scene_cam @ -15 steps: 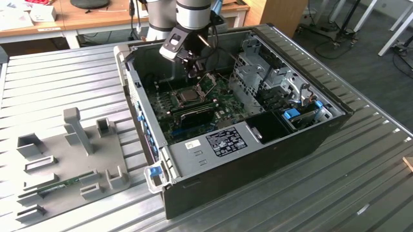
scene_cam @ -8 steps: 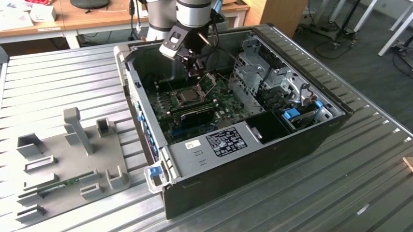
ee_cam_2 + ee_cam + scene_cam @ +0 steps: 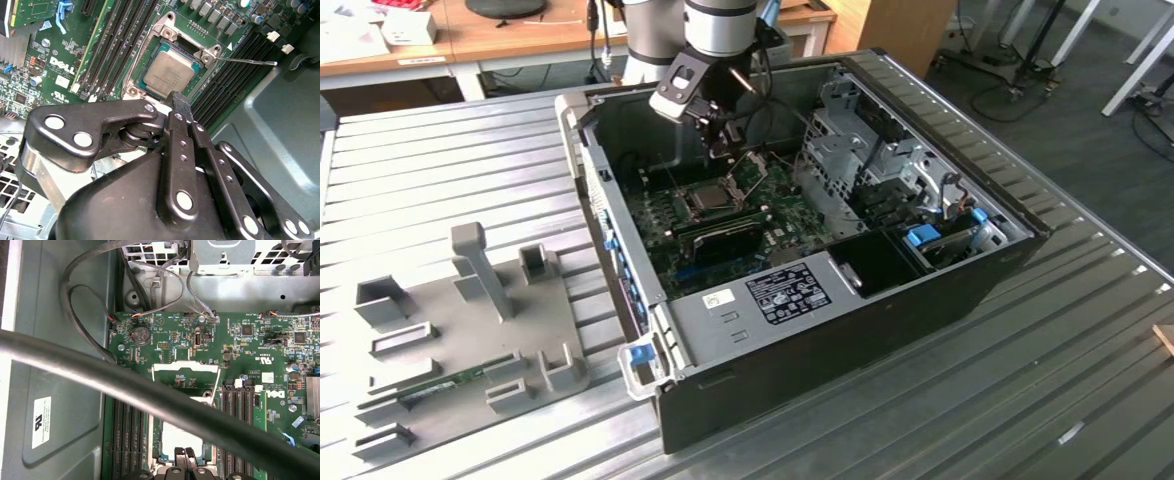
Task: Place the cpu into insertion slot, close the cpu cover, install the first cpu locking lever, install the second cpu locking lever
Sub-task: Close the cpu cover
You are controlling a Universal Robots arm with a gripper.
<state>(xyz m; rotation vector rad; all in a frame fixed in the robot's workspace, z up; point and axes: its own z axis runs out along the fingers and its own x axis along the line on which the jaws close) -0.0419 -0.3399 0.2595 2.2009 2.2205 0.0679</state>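
1. The cpu (image 3: 167, 75) lies flat in the insertion slot (image 3: 166, 31), grey top up and uncovered. It sits square inside the silvery rim.
2. The cpu cover (image 3: 186, 367) is open. It stands up on its hinge at one edge of the slot, and green board shows through its cut-out middle.
3. One thin locking lever (image 3: 247, 61) sticks out from a corner of the slot. It runs out over the black memory slots (image 3: 235, 70), well clear of the rim.
4. My jaws are clenched, fingertips (image 3: 179, 102) pressed together. They hang above the cpu, clear of it.
5. In both wrist views, more memory slots (image 3: 107, 45) run along the other side of the insertion slot, on the green motherboard (image 3: 240, 347).
6. A coin cell (image 3: 141, 333) sits on the board beyond the raised cover. A thick grey cable (image 3: 125, 377) crosses the first wrist view in front of it all.
7. Exterior view: my arm (image 3: 714, 30) reaches down into the open computer case (image 3: 854, 330), which lies on its side on the slatted metal table (image 3: 1067, 330).
8. A grey fixture plate (image 3: 467, 330) with upright blocks lies on the table at the exterior view's left, apart from the case.
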